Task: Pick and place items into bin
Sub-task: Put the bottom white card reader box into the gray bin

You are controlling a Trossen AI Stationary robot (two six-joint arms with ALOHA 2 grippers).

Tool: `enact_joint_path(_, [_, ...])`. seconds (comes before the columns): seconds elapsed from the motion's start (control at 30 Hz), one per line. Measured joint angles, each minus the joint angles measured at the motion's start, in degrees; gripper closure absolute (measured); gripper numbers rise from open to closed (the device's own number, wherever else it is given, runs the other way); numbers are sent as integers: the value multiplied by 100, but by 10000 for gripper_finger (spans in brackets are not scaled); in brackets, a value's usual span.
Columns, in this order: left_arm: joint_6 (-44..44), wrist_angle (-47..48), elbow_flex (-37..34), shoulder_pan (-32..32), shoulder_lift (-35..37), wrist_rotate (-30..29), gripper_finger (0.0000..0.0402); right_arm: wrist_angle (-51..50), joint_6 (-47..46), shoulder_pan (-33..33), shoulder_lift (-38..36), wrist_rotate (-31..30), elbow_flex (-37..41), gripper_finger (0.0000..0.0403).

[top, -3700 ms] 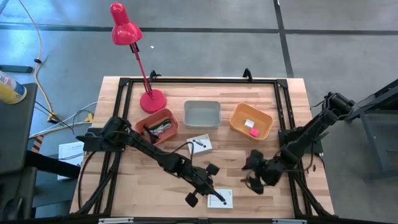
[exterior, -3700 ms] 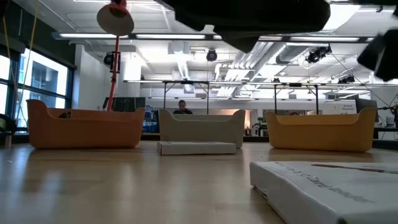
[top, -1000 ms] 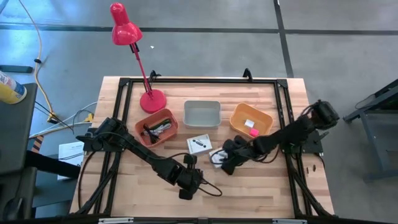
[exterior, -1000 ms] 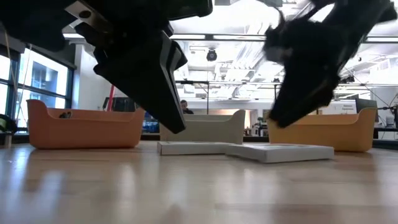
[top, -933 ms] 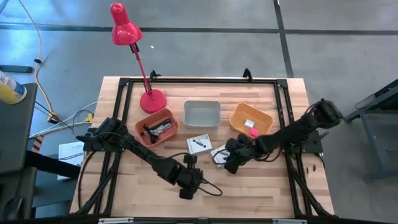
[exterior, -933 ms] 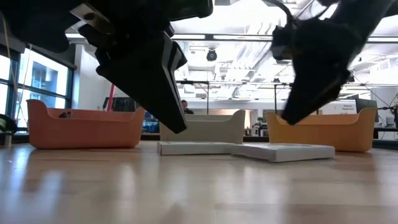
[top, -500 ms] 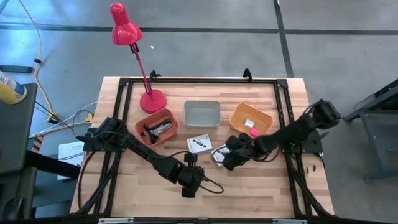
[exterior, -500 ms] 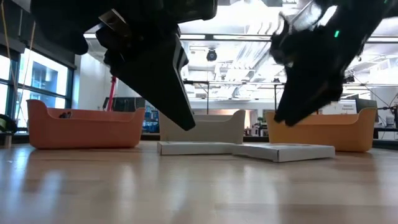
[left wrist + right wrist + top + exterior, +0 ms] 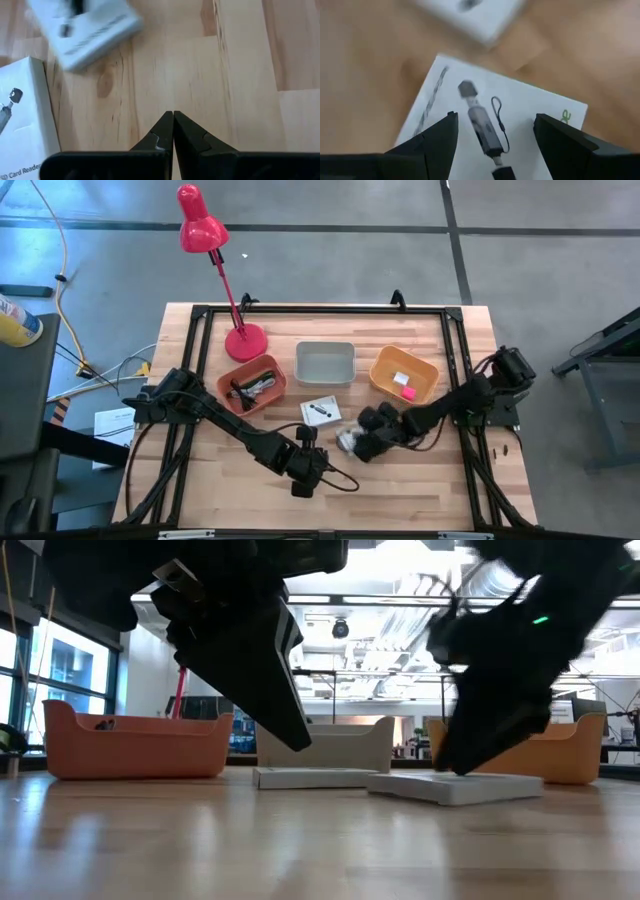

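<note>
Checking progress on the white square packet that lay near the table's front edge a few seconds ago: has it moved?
Yes. The white square packet now lies mid-table beside the other white packet, nearer the grey bin, under the right gripper.

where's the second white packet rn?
In the high view the second packet lies mid-table, just right of the other packet, under the right gripper, whose part-open fingers are over its top face.
</note>
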State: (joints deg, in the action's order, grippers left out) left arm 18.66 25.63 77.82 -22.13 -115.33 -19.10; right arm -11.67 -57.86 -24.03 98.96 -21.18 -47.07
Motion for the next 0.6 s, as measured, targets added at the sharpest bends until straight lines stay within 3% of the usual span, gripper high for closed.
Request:
enact_joint_path(0.27, [-176, -15, 0, 4, 0, -8, 401, 552, 1395, -741, 17, 484, 13, 153])
enact_joint_path(0.6, [-499, -217, 0, 132, 0, -485, 401, 583, 1420, -978, -547, -239, 37, 153])
